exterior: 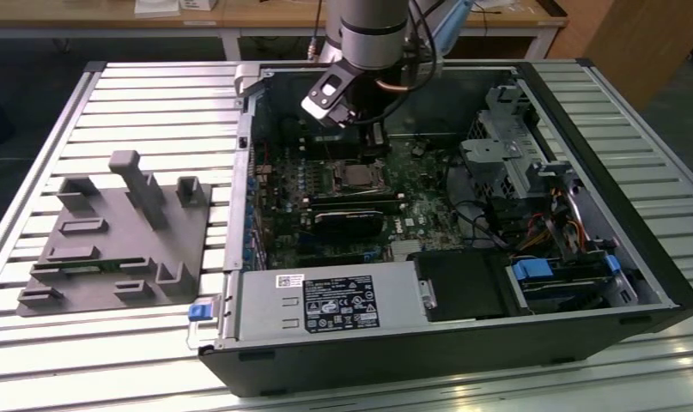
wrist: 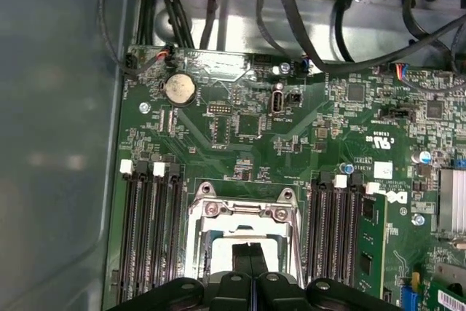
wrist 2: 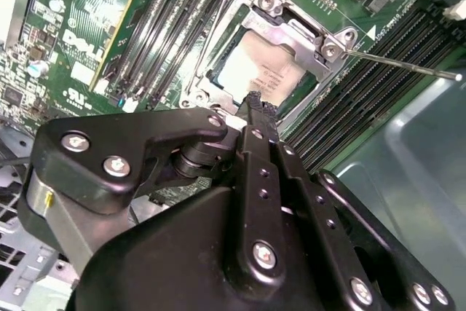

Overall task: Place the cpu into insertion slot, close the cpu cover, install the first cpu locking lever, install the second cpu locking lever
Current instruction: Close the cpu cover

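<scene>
The cpu (wrist 2: pixel 251 71), a grey-tan square chip, lies in the insertion slot (exterior: pixel 352 177) on the green board. The silvery cpu cover (wrist 2: pixel 291 25) lies folded down around it, its cut-out showing the chip's top. My gripper (wrist 2: pixel 255 103) hangs just above the chip's edge, its two black fingers pressed together with nothing between them. In the first wrist view the gripper (wrist: pixel 250 253) sits over the cpu cover (wrist: pixel 244 213). A thin metal locking lever (wrist 2: pixel 404 65) sticks out from the socket's corner across the memory slots.
Long black memory slots (wrist: pixel 149 231) flank the socket on both sides. A black card (exterior: pixel 346 225) and the power supply (exterior: pixel 323 305) lie nearer in the case. Cables and a drive cage (exterior: pixel 513 159) fill the exterior view's right. A grey fixture (exterior: pixel 106 232) stands outside the case.
</scene>
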Available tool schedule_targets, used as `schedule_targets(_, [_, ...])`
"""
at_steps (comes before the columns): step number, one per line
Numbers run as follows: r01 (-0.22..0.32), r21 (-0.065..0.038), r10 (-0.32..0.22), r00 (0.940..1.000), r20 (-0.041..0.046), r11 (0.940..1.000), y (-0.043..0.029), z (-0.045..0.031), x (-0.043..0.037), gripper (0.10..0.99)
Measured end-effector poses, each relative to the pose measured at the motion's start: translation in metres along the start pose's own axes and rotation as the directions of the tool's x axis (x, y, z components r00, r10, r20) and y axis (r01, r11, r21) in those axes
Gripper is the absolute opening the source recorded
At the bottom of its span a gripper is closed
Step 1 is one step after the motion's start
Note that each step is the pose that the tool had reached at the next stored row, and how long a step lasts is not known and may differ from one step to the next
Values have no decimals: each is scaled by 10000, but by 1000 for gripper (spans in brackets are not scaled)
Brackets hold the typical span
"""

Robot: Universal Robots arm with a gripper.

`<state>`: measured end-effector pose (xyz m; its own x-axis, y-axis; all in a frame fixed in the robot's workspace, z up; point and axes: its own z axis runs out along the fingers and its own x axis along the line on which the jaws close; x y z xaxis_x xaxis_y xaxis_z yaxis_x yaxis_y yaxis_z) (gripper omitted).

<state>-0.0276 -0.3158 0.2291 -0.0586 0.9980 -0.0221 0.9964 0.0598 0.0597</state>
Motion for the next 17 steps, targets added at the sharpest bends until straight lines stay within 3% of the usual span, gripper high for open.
schedule_targets(9, [981, -24, -981, 9952, -52, 9952, 0, 0, 0, 106])
schedule_targets(17, [1891, -49, -1891, 9819, -93, 9820, -1, 0, 0, 106])
